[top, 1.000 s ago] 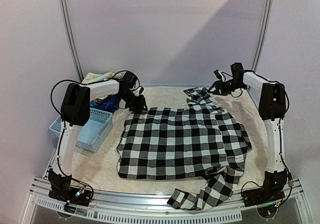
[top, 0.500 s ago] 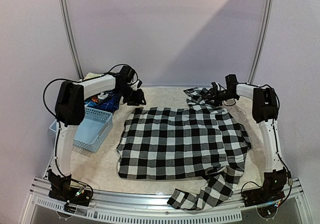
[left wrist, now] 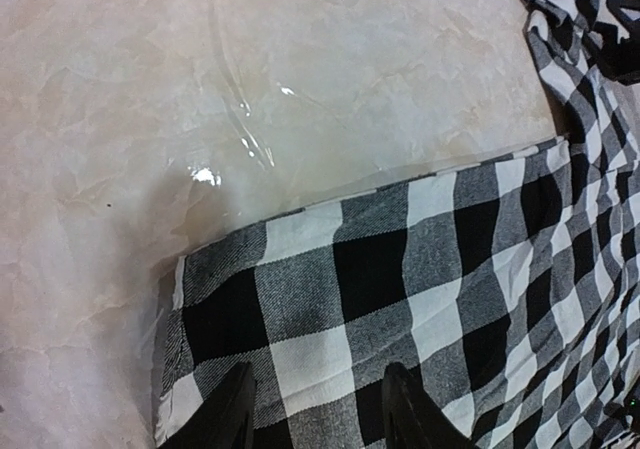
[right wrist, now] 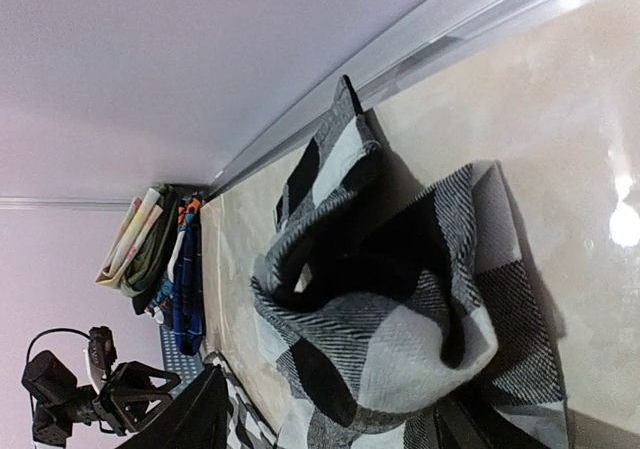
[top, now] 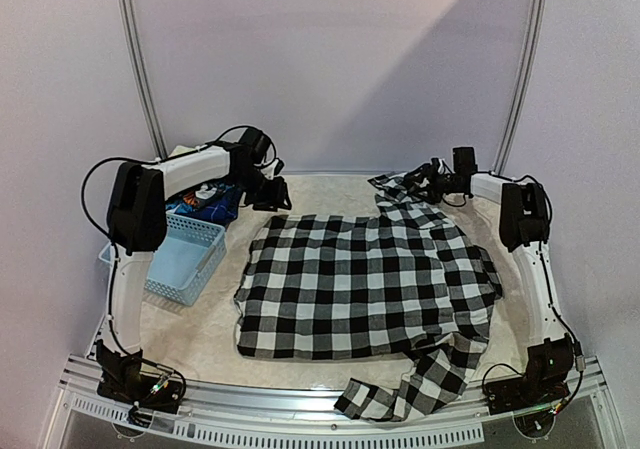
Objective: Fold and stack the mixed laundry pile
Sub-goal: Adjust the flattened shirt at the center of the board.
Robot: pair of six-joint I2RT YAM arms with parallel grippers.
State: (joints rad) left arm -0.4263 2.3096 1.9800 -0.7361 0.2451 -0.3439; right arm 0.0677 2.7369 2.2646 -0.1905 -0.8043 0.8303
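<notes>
The checked shirt lies flat on the desk, its far edge running between both tools. The left tool, half-wide and empty, hovers over the far-left corner. The right tool, wide, straddles the bunched corner far right.

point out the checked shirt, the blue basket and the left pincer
checked shirt (top: 370, 289): top view, middle of the spread body
blue basket (top: 195, 259): top view, bare inside
left pincer (top: 272, 201): top view, between its fingertips
</notes>
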